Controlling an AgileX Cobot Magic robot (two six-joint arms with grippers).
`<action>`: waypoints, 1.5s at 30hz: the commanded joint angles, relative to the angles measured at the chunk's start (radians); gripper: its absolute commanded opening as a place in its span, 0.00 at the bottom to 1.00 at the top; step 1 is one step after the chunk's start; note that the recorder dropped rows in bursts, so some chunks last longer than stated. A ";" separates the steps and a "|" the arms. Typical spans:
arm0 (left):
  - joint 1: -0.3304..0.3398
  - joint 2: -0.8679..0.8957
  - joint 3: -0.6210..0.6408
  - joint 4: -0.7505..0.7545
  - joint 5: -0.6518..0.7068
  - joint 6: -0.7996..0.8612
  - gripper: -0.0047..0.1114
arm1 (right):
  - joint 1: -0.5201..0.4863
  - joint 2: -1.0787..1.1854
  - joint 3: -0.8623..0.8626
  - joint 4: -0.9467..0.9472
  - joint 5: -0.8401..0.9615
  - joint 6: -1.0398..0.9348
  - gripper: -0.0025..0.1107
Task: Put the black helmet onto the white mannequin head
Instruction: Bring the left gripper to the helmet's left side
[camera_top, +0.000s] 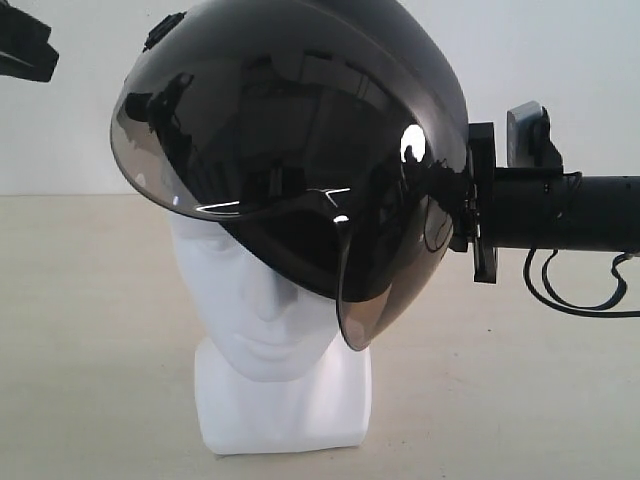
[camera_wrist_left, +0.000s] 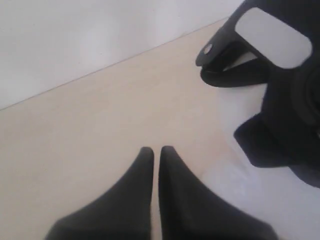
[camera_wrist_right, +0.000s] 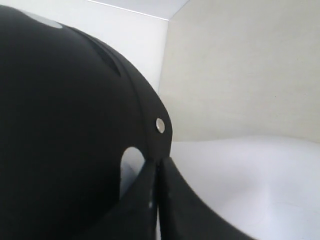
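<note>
- Nearest the exterior view is the curved smoky tinted visor (camera_top: 280, 140) of the matte-black round helmet (camera_top: 400, 60); it fills the upper middle of that view and mirrors dim shapes I cannot read
- The helmet sits tilted over the glossy white plastic mannequin head (camera_top: 270, 310); the visor hides the brow and eyes; only nose, mouth, chin, neck and blocky base show; how far the shell is seated on the crown I cannot tell
- The helmet's top is cut off by the frame edge; in my left wrist view only a dark part of it shows, with a pale grey patch (camera_wrist_left: 272, 37) that I cannot make out
- My right pincer (camera_wrist_right: 159, 167) is drawn together on nothing, close by the helmet's rim, just beside a small silver screw (camera_wrist_right: 160, 125); only a hairline slit runs between the fingers
- My black right arm (camera_top: 570, 212) comes in level from the right of the exterior view and meets the helmet's side; a black cable (camera_top: 575, 300) loops beneath it
- My left pincer (camera_wrist_left: 156, 150) holds nothing; its fingers are together but for a narrow slit; it hangs well apart from the helmet, over bare table
- The table (camera_top: 90, 330) is a pale beige, matte surface; behind it stands a plain white wall (camera_top: 70, 140)
</note>
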 joint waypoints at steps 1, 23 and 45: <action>0.076 -0.102 0.096 -0.232 -0.112 0.157 0.08 | 0.011 -0.005 -0.008 -0.021 0.018 -0.019 0.02; 0.192 -0.137 0.343 -0.800 -0.245 1.080 0.58 | 0.011 -0.005 -0.008 -0.044 0.018 -0.025 0.02; 0.192 -0.051 0.363 -1.168 -0.211 1.520 0.53 | 0.011 -0.005 -0.008 -0.044 0.018 -0.025 0.02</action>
